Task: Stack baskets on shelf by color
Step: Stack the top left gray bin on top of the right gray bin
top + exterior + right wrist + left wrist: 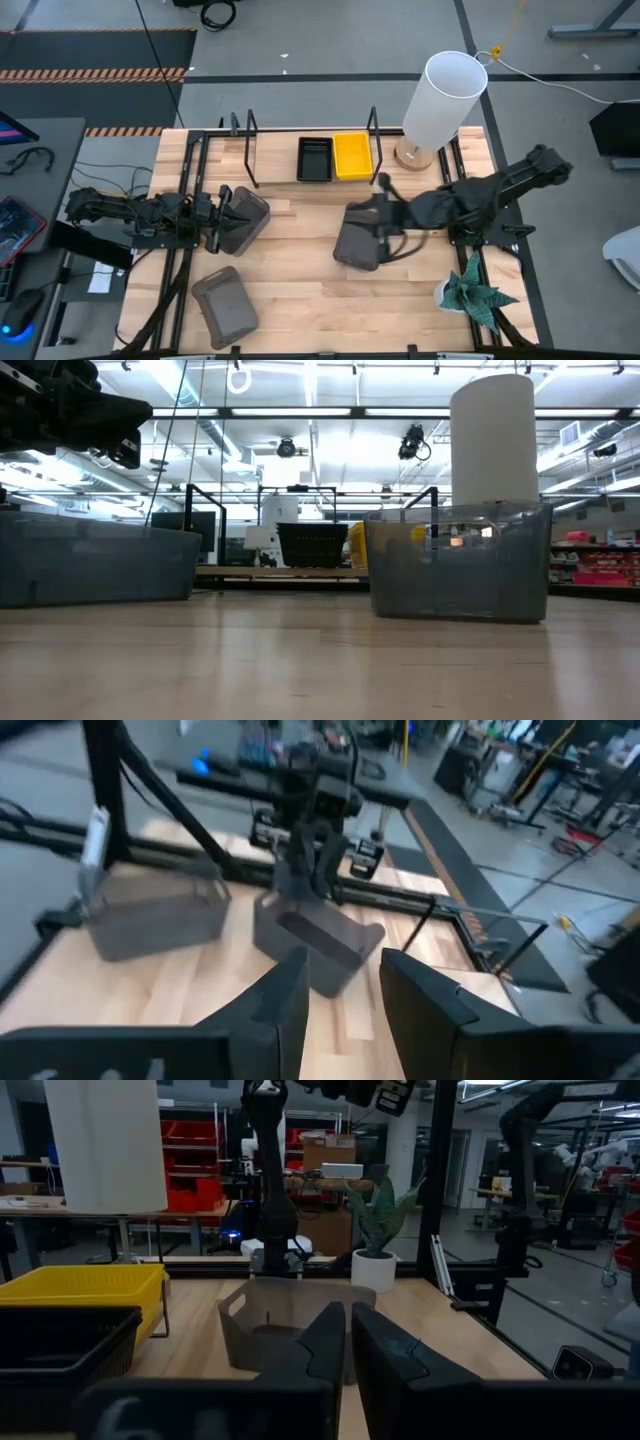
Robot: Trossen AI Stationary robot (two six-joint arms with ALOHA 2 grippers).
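Observation:
On the shelf (275, 168) at the table's far edge, a black basket (315, 160) and a yellow basket (352, 155) stand side by side. Three gray baskets rest on the tabletop on their bottoms. One (248, 220) is just in front of and below my left gripper (347, 1345), which is shut and level at the left. Another (225, 305) is near the front left. The third (358, 240) stands mid-table, under my right gripper (340, 985). That gripper is open and raised, with nothing between its fingers.
A tall white lamp cylinder (445, 100) stands at the far right beside the shelf's black end loop (375, 130). A potted plant (472, 295) sits at the near right. Bare wood (330, 310) lies in the table's near middle.

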